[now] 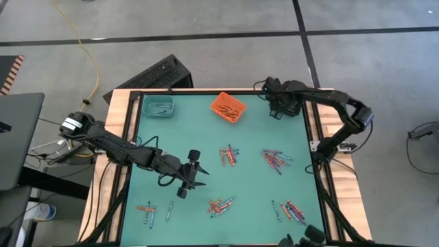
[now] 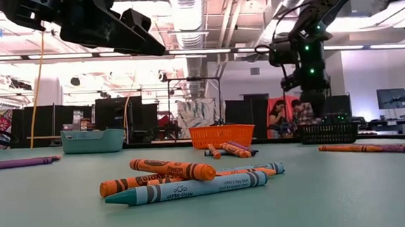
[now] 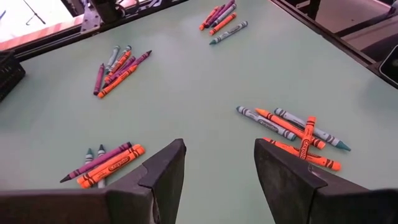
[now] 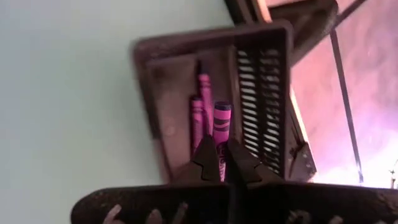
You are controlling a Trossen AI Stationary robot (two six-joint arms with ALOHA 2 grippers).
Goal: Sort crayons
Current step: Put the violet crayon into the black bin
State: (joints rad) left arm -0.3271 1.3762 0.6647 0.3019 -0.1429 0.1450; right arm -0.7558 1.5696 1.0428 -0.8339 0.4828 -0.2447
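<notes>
Nearest the low camera, a small heap of thin wax crayons, orange ones stacked over a teal one, lies on the flat pale-green worktop. That worktop carries several more loose clusters of orange, blue-grey and purple crayons: two near its middle and right, two along the near edge.

Two dark arms reach over it. On the left, the left claw hangs above the worktop between clusters, its two dark fingers standing well apart with nothing between them; orange and blue-grey crayons lie just ahead of it. At the far right corner, the right claw is poised over a black slotted plastic bin, its fingers pressed together on the end of a purple crayon, above two more purple crayons already lying inside.

Along the far edge, a teal plastic bin holds a few blue-grey crayons, and an orange mesh plastic bin holds orange ones.

Beyond the worktop, two people sit in the room.
</notes>
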